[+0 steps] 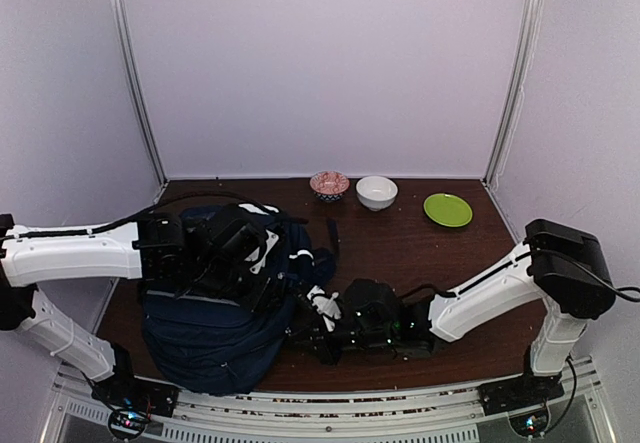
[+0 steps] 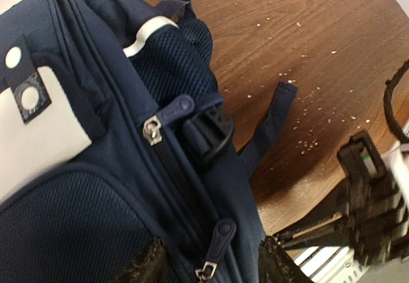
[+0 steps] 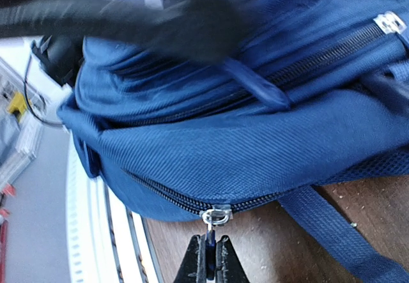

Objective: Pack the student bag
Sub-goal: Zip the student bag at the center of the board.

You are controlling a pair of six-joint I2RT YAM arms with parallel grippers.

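The right gripper (image 3: pixel 209 241) is pinched closed on the small metal zipper pull (image 3: pixel 215 216) of a side zip, low against the counter (image 3: pixel 287 244). Just above it bulges the student bag (image 3: pixel 243 136), coarse navy woven fabric with a mesh panel and a flat webbing strap trailing across the brown wood grain. The left gripper (image 2: pixel 211 259) is spread wide over the bag's top face. Its two dark fingers straddle a pair of zips with rubbery blue tabs, and it seems to grip nothing, though the fingertips are blurred. The bag lies flat at the counter's near-left corner with its white patch facing up. Its long axis runs from the near edge toward the far edge, the strapped end farther away. Along the far edge sit a pink patterned bowl (image 1: pixel 329 184), a white bowl (image 1: pixel 376 192) and a round green plate (image 1: pixel 447 209).
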